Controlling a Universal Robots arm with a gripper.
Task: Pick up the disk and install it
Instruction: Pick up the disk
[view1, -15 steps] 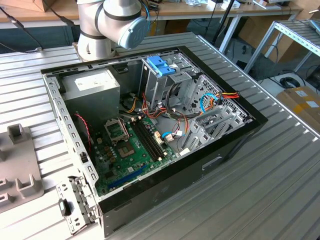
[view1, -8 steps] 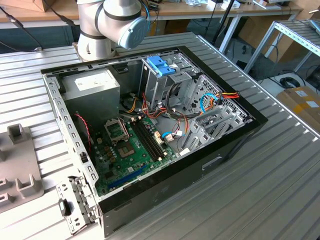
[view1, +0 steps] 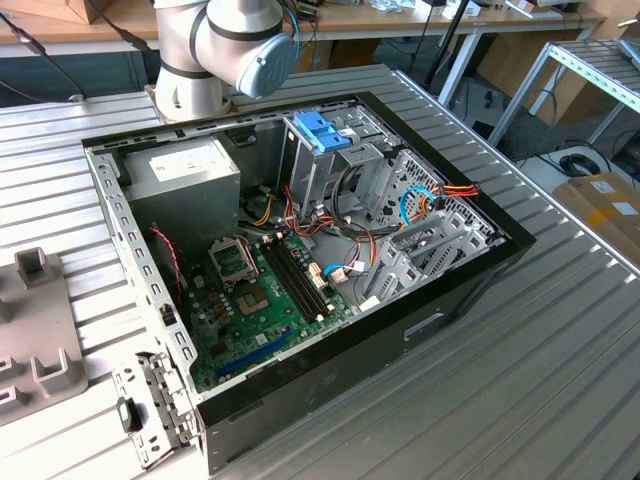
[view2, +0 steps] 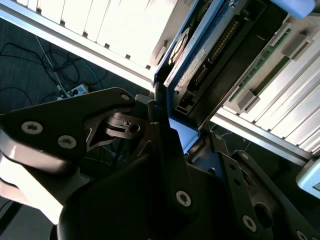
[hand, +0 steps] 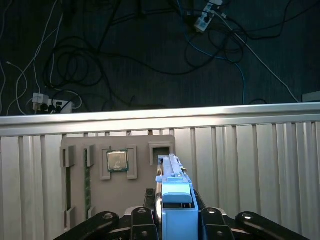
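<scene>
My gripper (hand: 175, 218) is shut on the disk (hand: 174, 190), which stands edge-on between the black fingers (hand: 142, 216) with its blue carrier frame facing the camera. In the second wrist view the disk (view2: 197, 47) runs away from the gripper (view2: 182, 131), showing its blue edge, metal side and connector end. It hangs in the air over the ribbed metal table, above the grey parts tray (hand: 117, 185). The open computer case (view1: 470, 270) lies on the table in the exterior view, with the arm's base (view1: 215, 50) behind it.
The grey tray holds a processor chip (hand: 117, 161) and memory sticks (hand: 87, 185); the tray (view1: 40, 330) sits at the exterior view's left. Inside the case are a metal cage with a blue handle (view1: 322, 130), a power-supply box (view1: 190, 170), the motherboard (view1: 265, 290) and loose cables (view1: 350, 240).
</scene>
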